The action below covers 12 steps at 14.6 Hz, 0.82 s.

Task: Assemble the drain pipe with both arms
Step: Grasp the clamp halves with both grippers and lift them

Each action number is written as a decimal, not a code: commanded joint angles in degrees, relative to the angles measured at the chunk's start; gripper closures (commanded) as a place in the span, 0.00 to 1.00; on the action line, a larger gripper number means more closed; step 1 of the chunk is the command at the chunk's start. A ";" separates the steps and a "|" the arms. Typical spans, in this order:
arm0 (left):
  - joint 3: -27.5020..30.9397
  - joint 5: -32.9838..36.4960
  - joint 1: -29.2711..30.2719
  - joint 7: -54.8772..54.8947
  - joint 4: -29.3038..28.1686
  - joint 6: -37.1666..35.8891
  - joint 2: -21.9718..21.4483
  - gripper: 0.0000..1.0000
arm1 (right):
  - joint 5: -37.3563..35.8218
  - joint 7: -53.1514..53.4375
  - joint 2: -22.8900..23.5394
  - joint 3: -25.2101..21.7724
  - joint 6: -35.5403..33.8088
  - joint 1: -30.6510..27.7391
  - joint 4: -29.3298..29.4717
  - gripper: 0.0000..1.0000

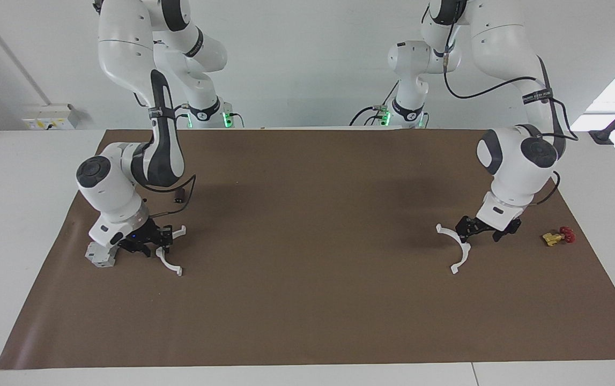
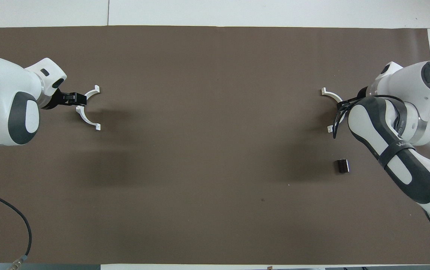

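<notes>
**Right gripper down at its half-ring, left one over its own, halves still apart**

Facing view: the right gripper is low on the brown mat at the right arm's end of the table, fingers either side of the middle of one white half-ring. Can't tell if they've closed on it or just straddle it. The grey block sits just beside that gripper, toward the table's edge. The left gripper is above the mat at the left arm's end, tips over the curve of the other half-ring; grip also unclear, and can't confirm contact. The yellow-and-red valve lies near, beside the left gripper on the mat, toward the table's end. Both halves rest flat on the mat, well apart, w/ open mat between them.

Overhead view: left gripper comes in at the mid-arc of its half-ring, both tabbed ends sticking out free. How far apart the fingers are, and whether they're closed on the plastic, can't be told. Right-arm half-ring is mostly covered by the right arm's wrist; only its two ends show. A small dark cylinder shows nearer to the robots than that half-ring.
</notes>
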 commanded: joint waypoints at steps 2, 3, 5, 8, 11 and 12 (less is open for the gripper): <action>0.48 -0.08 -0.96 -0.67 -3.64 4.07 0.43 0.00 | 1.49 -1.58 0.38 0.22 1.31 -0.29 -0.31 0.96; 0.48 -0.08 -0.96 -0.67 -4.78 5.65 0.34 0.01 | 1.49 -1.58 0.38 0.13 1.49 -0.29 -0.31 1.00; 0.48 -0.08 -0.96 -0.59 -5.06 6.72 0.26 0.07 | 1.40 -1.31 0.38 0.39 -0.17 -0.29 1.00 1.00; 0.48 -0.17 -0.87 -1.20 -4.53 6.89 0.26 0.72 | 0.97 6.64 1.08 3.82 -11.92 1.98 11.17 1.00; 0.48 -0.08 -0.87 -1.90 -4.62 6.89 -0.18 1.00 | -0.53 21.75 1.35 3.74 -18.63 11.72 17.25 1.00; 0.48 -0.08 -0.87 -1.90 -4.71 6.81 -0.27 1.00 | -1.14 26.85 1.53 3.74 -18.29 15.24 17.79 1.00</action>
